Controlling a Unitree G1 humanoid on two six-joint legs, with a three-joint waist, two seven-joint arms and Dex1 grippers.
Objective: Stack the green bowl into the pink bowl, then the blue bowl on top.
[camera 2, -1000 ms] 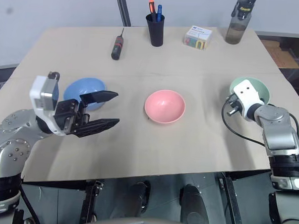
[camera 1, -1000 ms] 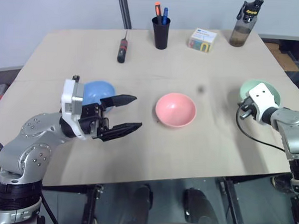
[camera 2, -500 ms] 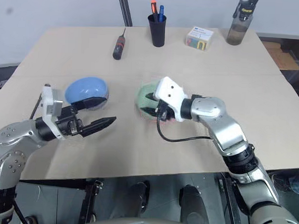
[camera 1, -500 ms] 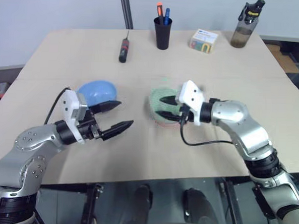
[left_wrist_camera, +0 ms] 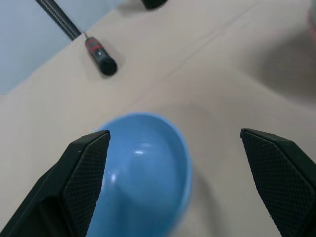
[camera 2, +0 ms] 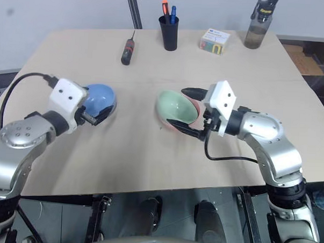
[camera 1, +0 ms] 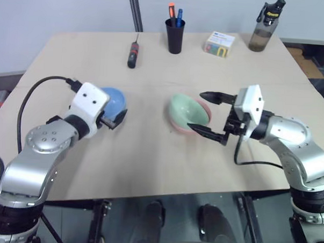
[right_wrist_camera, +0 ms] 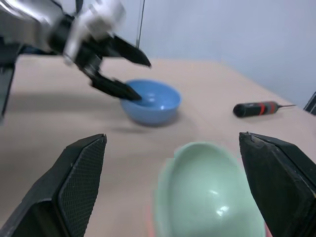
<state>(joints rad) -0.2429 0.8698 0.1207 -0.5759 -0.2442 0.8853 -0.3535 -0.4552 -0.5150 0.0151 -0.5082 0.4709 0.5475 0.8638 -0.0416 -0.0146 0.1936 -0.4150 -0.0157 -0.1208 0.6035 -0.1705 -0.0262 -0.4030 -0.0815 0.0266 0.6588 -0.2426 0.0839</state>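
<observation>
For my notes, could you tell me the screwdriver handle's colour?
Black with a red band, clearest in the left wrist view: screwdriver.

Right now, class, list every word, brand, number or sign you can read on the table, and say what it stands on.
None can be read.
Small box: coloured printing on its side and a blue label on top, too small to read.
Water bottle: a yellow mark near the cap, too blurred to read.
Screwdriver, pen cup, bowls: no lettering visible.

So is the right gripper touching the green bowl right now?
Apart. In the right wrist view the left-hand finger of the right gripper stands wide of the green bowl, with bare table between that finger and its rim; the right-hand finger hides part of the rim. The bowl rests tilted in the pink bowl.
</observation>
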